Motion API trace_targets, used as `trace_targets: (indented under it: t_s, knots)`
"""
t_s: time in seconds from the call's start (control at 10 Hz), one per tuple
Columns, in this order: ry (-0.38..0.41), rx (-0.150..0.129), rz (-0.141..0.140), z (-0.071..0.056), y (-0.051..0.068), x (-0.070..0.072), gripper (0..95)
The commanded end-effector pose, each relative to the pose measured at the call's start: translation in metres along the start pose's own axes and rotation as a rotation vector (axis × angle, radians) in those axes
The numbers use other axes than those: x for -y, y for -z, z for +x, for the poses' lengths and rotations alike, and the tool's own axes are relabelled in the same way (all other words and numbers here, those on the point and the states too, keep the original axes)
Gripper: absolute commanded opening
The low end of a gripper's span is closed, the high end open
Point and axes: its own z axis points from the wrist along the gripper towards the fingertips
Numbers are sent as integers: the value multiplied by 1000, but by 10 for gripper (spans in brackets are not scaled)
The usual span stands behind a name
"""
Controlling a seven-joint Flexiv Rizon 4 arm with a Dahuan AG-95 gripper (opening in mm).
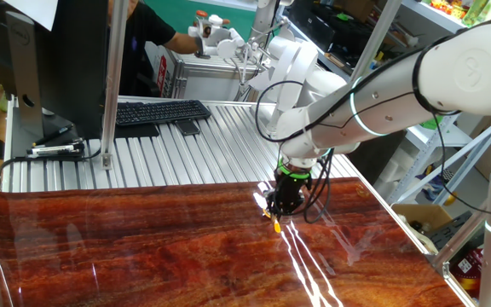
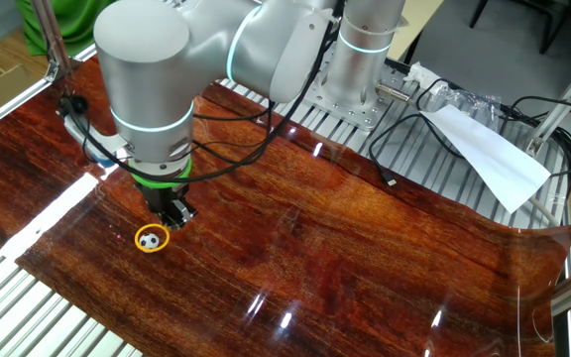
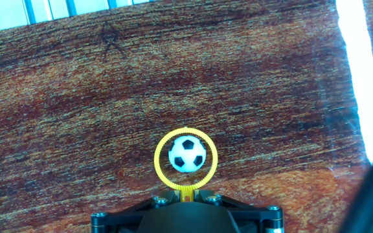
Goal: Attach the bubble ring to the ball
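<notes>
In the hand view the yellow bubble ring (image 3: 160, 170) lies round a small black-and-white ball (image 3: 187, 154) on the wood-grain table. Its short stem runs down between the two black fingertips of my gripper (image 3: 186, 194), which is shut on it. In the other fixed view the ring (image 2: 163, 238) circles the ball (image 2: 150, 239) just below my gripper (image 2: 173, 214). In the one fixed view my gripper (image 1: 277, 213) points down at the table and a bit of the yellow ring (image 1: 276, 226) shows below it; the ball is hidden there.
The glossy wood-grain sheet (image 2: 345, 238) covers a ribbed metal table. A keyboard (image 1: 160, 112) and monitor stand sit at the back. A person works behind the table (image 1: 156, 30). Cables and white paper (image 2: 489, 149) lie near the arm's base.
</notes>
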Motion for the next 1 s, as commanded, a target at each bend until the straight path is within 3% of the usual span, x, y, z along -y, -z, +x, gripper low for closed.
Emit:
trace_targets:
  t_s: [0.1, 0.5, 1.0]
  knots:
    - [-1, -1, -1, 2, 5, 0, 0]
    - [-8, -6, 1, 5, 13, -5, 0]
    - [-45, -28, 10, 12, 31, -34, 0]
